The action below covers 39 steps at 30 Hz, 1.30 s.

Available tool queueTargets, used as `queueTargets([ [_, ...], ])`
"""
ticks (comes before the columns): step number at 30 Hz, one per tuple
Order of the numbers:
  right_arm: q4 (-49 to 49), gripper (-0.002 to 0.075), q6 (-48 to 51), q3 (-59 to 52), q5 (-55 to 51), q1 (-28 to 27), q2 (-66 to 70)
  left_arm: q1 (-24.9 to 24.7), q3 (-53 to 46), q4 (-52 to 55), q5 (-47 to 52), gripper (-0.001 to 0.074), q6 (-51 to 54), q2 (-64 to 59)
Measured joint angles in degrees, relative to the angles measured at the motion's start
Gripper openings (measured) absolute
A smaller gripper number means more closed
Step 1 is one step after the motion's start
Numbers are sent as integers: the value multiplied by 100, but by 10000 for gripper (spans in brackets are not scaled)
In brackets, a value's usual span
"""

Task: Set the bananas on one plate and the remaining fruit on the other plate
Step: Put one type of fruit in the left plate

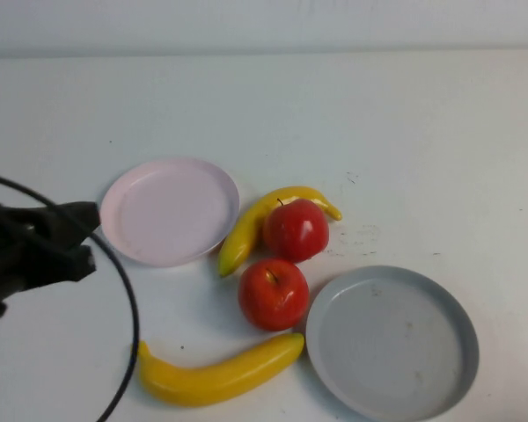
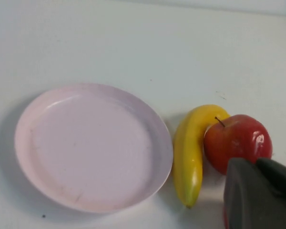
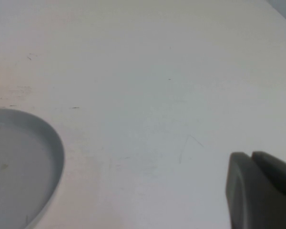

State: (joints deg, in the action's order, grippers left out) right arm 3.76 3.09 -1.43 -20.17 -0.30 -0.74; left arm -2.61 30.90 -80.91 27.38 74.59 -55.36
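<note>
Two red apples (image 1: 295, 229) (image 1: 273, 294) lie in the middle of the table between the plates. The thinner banana (image 1: 249, 227) curves behind the far apple. The thicker banana (image 1: 220, 374) lies near the front edge. The pale pink plate (image 1: 170, 211) and the grey-blue plate (image 1: 392, 341) hold nothing. My left gripper (image 1: 88, 237) is shut and empty, just left of the pink plate. Its wrist view shows the pink plate (image 2: 93, 145), the thin banana (image 2: 189, 148) and an apple (image 2: 237, 142) beyond my left gripper (image 2: 255, 161). My right gripper (image 3: 251, 155) is shut and empty over bare table, right of the grey-blue plate (image 3: 19, 167).
A black cable (image 1: 128, 299) loops from the left arm down to the front edge, close to the thick banana's tip. White table stretches behind the fruit and to the right.
</note>
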Motion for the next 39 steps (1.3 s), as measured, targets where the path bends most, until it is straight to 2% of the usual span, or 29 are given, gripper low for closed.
queueTargets([
  [7,0,-15,0,0,0,0,0,-1741,602,-904,-752,0,1568,-1492],
  [11,0,-16,0,0,0,0,0,-2280,674,-1378,-640,0,2203,-1936],
  [14,0,-16,0,0,0,0,0,-2376,674,-1574,-220,41,2752,-2130],
  [16,0,-16,0,0,0,0,0,-2376,677,-1615,46,140,3278,-2210],
  [20,0,-15,0,0,0,0,0,-2379,712,-1638,316,512,4286,-2411],
  [21,0,-15,0,0,0,0,0,-2379,722,-1652,330,576,4398,-2488],
  [24,0,-16,0,0,0,0,0,-2379,722,-1652,330,658,4713,-2801],
  [30,0,-16,0,0,0,0,0,-2379,908,-1652,391,668,5152,-3346],
  [39,0,-16,0,0,0,0,0,-2379,1522,-1667,403,668,5207,-3755],
])
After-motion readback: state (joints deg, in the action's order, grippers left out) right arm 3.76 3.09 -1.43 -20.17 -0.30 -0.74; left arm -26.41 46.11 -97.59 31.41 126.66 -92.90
